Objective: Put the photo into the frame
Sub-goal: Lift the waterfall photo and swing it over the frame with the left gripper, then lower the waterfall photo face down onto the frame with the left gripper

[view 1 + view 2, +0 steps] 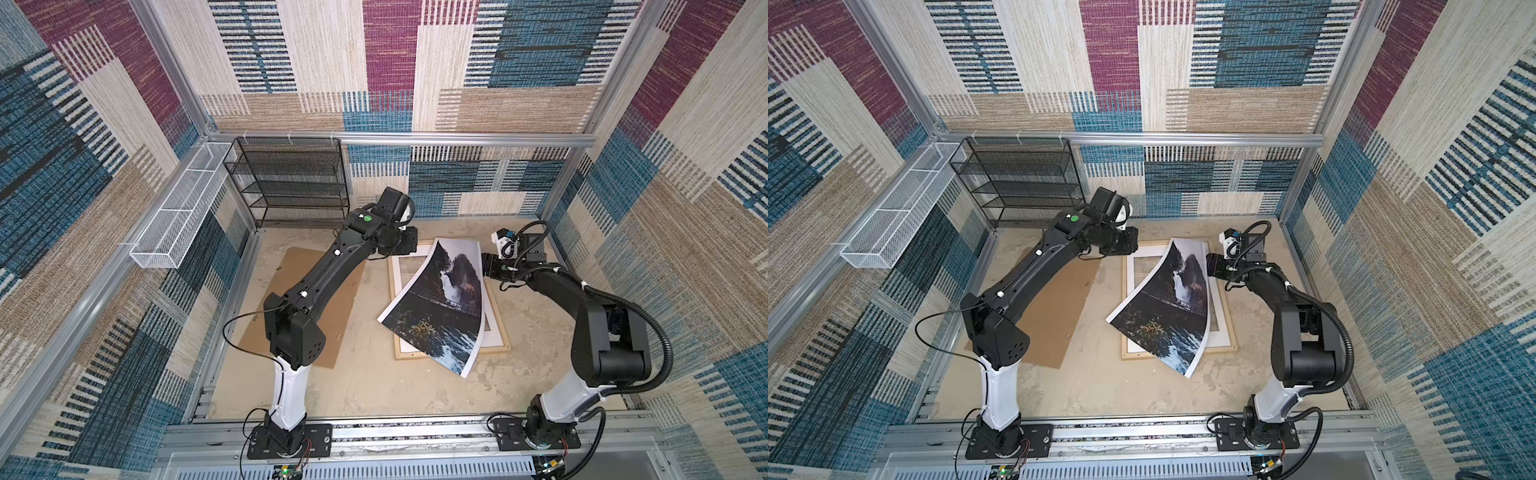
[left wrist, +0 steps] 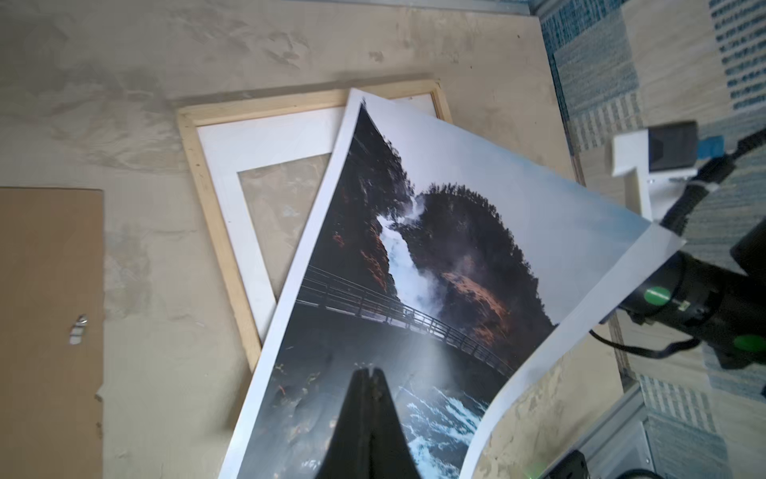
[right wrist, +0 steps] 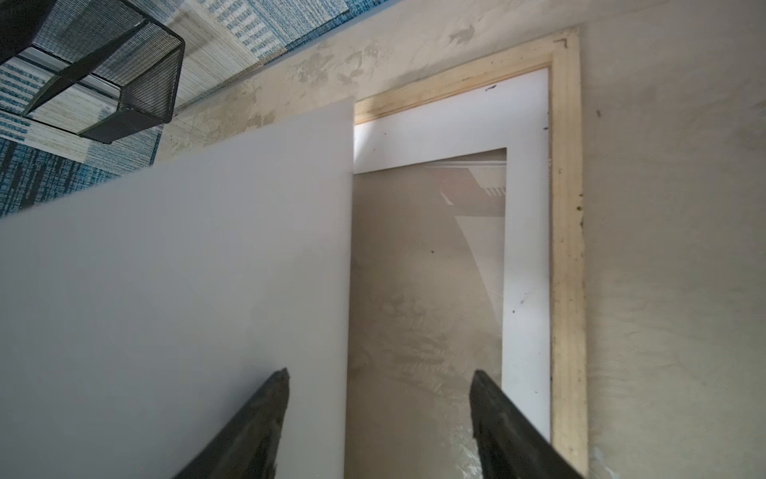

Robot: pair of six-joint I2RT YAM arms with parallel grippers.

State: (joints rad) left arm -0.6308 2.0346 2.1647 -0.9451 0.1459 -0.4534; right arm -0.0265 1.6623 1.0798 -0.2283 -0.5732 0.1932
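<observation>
Paper print of a white waterfall (image 2: pixel 435 265) lies curled, askew across your pale-wood rectangular frame (image 2: pixel 219 232); left jaws closed on nothing, high above it, right jaws wide at its raised edge.

Large waterfall photo print (image 2: pixel 414 269): thin flexible paper, semi-gloss face, matt white back. Pale rectangular frame (image 2: pixel 208 199): raw wood. White mat (image 2: pixel 265 137): matt card. Brown backing board (image 2: pixel 49 311): matt cardboard. Beige tabletop (image 2: pixel 166 62): rough, mottled.

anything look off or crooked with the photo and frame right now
yes: the photo lies skewed across the frame, not inside it. it bows upward at the far end, and its near corner overhangs the frame onto the table.
</observation>
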